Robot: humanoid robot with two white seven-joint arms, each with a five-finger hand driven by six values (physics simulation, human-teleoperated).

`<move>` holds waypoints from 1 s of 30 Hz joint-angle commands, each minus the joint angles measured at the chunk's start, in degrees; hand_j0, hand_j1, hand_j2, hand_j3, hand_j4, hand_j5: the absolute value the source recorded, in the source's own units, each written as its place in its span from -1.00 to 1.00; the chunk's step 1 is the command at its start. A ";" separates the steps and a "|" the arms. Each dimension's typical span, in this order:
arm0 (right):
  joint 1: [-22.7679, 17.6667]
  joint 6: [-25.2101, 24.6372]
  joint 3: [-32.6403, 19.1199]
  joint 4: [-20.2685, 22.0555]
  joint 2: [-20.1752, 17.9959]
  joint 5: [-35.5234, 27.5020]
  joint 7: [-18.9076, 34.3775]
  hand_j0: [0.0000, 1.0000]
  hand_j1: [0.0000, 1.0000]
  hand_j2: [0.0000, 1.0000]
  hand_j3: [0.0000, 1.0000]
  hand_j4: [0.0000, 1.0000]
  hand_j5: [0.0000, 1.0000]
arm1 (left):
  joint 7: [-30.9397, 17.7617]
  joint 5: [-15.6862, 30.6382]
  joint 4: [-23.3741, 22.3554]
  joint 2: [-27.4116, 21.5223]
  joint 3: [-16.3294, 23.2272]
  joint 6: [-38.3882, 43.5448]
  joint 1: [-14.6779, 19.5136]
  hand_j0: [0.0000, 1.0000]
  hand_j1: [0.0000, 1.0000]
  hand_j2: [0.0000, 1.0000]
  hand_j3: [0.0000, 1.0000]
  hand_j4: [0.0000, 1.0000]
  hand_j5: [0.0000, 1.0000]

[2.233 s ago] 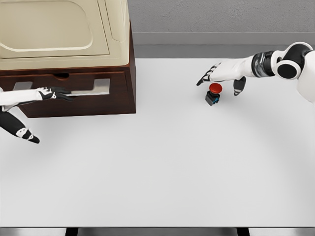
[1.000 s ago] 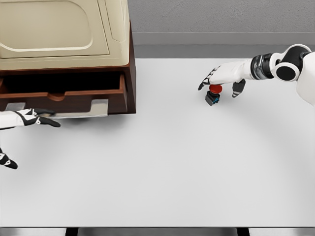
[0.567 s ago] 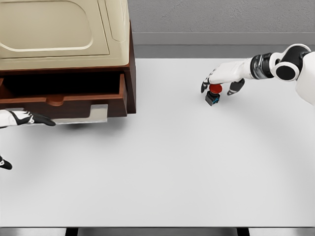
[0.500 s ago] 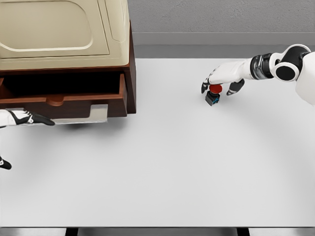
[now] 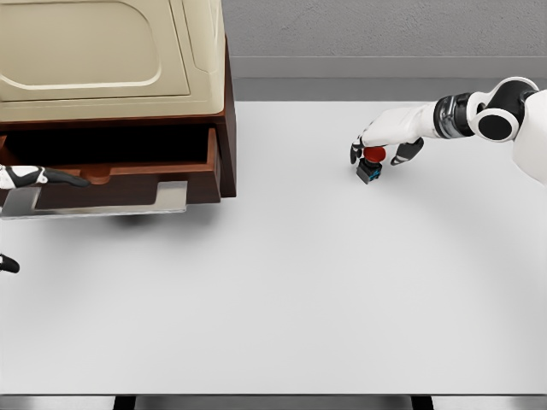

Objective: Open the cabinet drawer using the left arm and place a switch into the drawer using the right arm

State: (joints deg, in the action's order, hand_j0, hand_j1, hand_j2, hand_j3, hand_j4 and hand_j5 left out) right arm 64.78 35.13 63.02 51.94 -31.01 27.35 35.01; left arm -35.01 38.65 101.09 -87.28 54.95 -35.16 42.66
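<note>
The right robot hand [image 5: 380, 147] curls its fingers around the red-capped switch [image 5: 370, 164] on the white tabletop [image 5: 325, 282]. The cabinet drawer [image 5: 111, 175] stands pulled out, the left robot hand [image 5: 34, 176] lying slack-fingered on its front edge.

Drawer [image 5: 111, 175] now stands pulled out from the cabinet [image 5: 111, 60] w/ dark interior showing; 2.2 s ago it was flush. Its silver handle [image 5: 94, 201] sits lower in view, nearer the table's front. Left hand [image 5: 30, 177] is off the handle, now up at the drawer's front edge, mostly cut by the pic's left border; fingers pointing right. Right hand [image 5: 380, 145] has dropped from hovering above the switch [image 5: 370, 164] to closing round its red cap, fingers curled down vs. spread before. Switch itself hasn't shifted.
</note>
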 commanded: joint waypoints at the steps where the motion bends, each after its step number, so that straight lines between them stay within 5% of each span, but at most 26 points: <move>1: 0.00 -0.13 -0.09 0.00 -0.02 -0.19 -0.01 0.46 0.46 0.46 0.46 0.46 0.46 | 0.01 0.72 -0.01 2.02 -0.28 0.16 0.06 1.00 1.00 1.00 1.00 1.00 1.00; 4: 0.00 -0.13 -0.09 0.00 -0.02 -0.19 -0.01 0.40 0.40 0.40 0.40 0.40 0.40 | 0.01 0.46 0.07 3.43 -0.37 0.16 0.67 1.00 1.00 1.00 1.00 1.00 1.00; 13: 0.00 -0.13 -0.18 0.00 -0.02 -0.19 -0.01 0.41 0.41 0.41 0.41 0.41 0.41 | 0.01 0.20 -0.01 -4.92 -0.37 0.16 0.76 1.00 1.00 1.00 1.00 1.00 1.00; 18: -0.09 -0.13 -0.18 0.00 -0.02 -0.28 -0.01 0.24 0.24 0.24 0.24 0.24 0.24 | 0.01 0.37 -0.19 -4.92 -4.14 0.16 2.08 1.00 1.00 1.00 1.00 1.00 1.00; 30: -0.26 -0.13 -0.09 0.00 -0.02 -0.28 -0.01 0.19 0.19 0.19 0.19 0.19 0.19 | 0.01 2.92 -3.00 -4.92 -7.40 0.16 2.87 1.00 1.00 1.00 1.00 1.00 1.00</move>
State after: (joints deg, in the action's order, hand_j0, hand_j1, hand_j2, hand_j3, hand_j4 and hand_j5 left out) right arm 64.51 34.62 62.74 51.93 -31.01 26.74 34.76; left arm -35.01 40.86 98.88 -92.07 47.74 -35.14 45.46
